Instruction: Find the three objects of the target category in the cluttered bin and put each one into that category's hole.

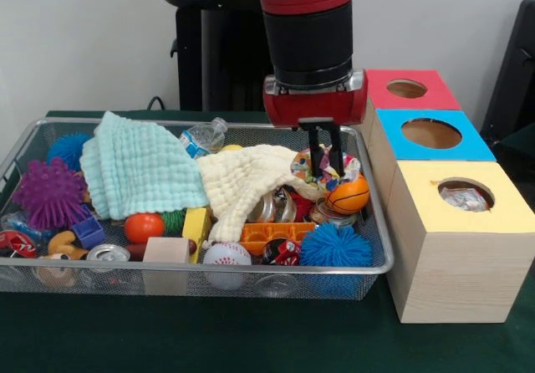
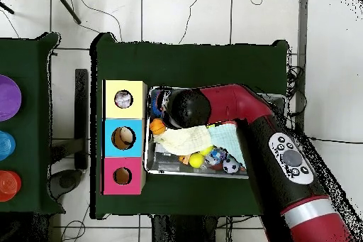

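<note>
From my station I see the claw (image 1: 324,157) hanging straight down from the red and black arm (image 1: 308,23) into the right end of the cluttered bin (image 1: 378,266). Its two thin black fingers (image 1: 315,149) stand close together, only a narrow gap between them, and their tips go down into a multicoloured patterned fabric piece (image 1: 344,172) lying directly beneath; I read it as pinched on that cloth, though the tips themselves are buried in it. Just below and in front of the claw sits a small orange basketball (image 1: 348,195), touching the patterned piece. To the claw's left in the front view lies the cream-yellow towel (image 1: 242,186), and beyond it the mint-green towel (image 1: 138,168). A blue spiky ball (image 1: 334,246) rests nearer the camera than the claw, by the bin's front rim. To the right of the claw, outside the bin, stand three boxes; each has a hole (image 1: 466,193) in its top, with something pale and crumpled showing inside the yellow-topped one. From overhead the arm covers the claw, and the yellow box's hole (image 2: 123,99) shows pale contents.
</note>
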You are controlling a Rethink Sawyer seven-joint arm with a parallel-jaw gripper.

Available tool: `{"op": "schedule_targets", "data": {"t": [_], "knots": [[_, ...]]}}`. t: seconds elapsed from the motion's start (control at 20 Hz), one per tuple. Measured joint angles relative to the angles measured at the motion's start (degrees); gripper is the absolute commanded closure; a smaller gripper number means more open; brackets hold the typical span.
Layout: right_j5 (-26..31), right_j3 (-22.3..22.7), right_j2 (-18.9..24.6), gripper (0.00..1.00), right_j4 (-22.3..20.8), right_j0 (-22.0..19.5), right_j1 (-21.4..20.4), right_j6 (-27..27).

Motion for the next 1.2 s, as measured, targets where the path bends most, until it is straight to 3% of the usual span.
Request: {"op": "schedule_targets", "data": {"t": [0.5,1.2], "knots": [[0.0,1.02,-3.26,1.0,3.82,4.06,-1.53,0.0],[-0.02,1.6,-9.61,1.0,9.39,13.83,-1.72,0.01]]}}
